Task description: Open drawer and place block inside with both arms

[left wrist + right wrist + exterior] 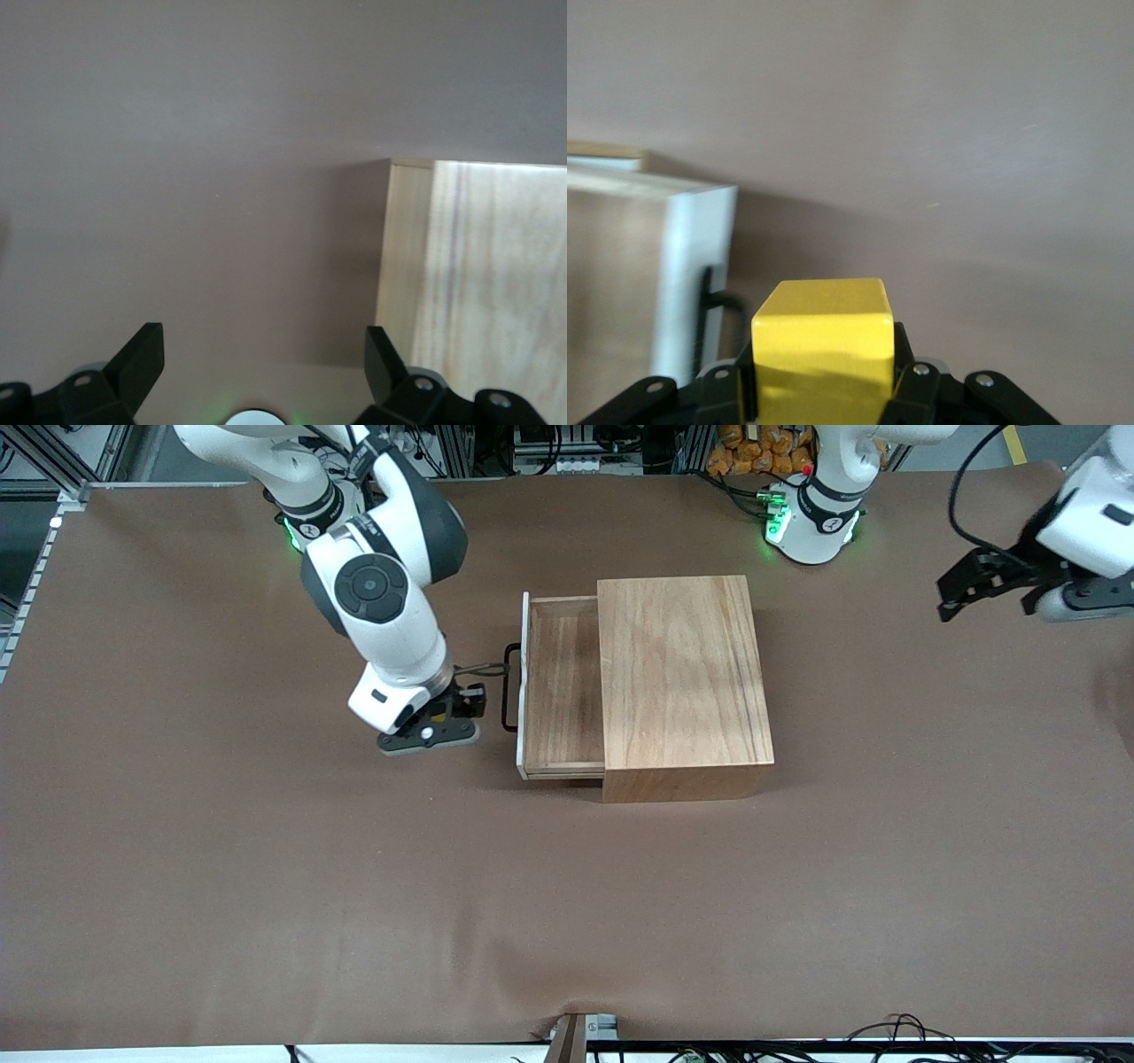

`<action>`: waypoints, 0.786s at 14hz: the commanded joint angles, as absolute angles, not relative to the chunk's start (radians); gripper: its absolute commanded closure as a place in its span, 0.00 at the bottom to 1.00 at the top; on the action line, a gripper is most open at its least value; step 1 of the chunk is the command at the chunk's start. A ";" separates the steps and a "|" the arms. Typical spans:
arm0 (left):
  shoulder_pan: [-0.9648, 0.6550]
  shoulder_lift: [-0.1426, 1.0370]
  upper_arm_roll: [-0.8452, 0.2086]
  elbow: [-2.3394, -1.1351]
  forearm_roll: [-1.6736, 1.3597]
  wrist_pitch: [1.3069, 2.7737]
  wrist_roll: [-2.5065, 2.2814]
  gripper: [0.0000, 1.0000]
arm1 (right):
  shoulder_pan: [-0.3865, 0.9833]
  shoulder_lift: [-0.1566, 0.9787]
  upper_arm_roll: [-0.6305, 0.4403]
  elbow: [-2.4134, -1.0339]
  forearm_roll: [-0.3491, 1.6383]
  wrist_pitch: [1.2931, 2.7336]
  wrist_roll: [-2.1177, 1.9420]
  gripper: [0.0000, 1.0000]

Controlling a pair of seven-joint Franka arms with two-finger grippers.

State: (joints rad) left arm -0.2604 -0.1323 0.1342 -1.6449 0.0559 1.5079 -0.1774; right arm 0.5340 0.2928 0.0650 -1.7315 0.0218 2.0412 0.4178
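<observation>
The drawer (567,682) stands pulled out of the light-wood box (678,673) toward the right arm's end of the table, and its tray is bare. Its black handle (509,688) faces my right gripper (454,710), which is high over the table just in front of that handle. In the right wrist view my right gripper (822,394) is shut on the yellow block (821,341), with the white front panel (691,274) close by. The block is hidden in the front view. My left gripper (985,593) hangs open and empty over the left arm's end of the table, also shown in its wrist view (263,354).
The brown table cloth (354,886) lies all around the box. A corner of the box (478,266) shows in the left wrist view. Cables and frame parts run along the table edge by the arm bases.
</observation>
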 commanded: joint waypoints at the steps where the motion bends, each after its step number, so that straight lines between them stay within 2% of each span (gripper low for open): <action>1: -0.219 -0.140 0.132 -1.623 0.043 1.520 -0.135 0.00 | 0.597 0.295 0.055 -1.709 0.101 2.060 0.422 0.85; 5: -0.198 -0.040 0.140 -1.507 0.044 1.522 -0.124 0.00 | 0.695 0.319 0.055 -1.720 0.118 2.109 0.428 0.85; 8: -0.215 0.053 0.137 -1.404 0.046 1.522 -0.126 0.00 | 0.700 0.356 0.054 -1.721 0.118 2.147 0.428 0.74; 10: -0.212 0.064 0.137 -1.397 0.048 1.522 -0.124 0.00 | 0.713 0.423 0.054 -1.720 0.117 2.169 0.448 0.74; 11: -0.204 0.061 0.133 -1.397 0.055 1.522 -0.118 0.00 | 0.716 0.422 0.054 -1.710 0.118 2.180 0.519 0.74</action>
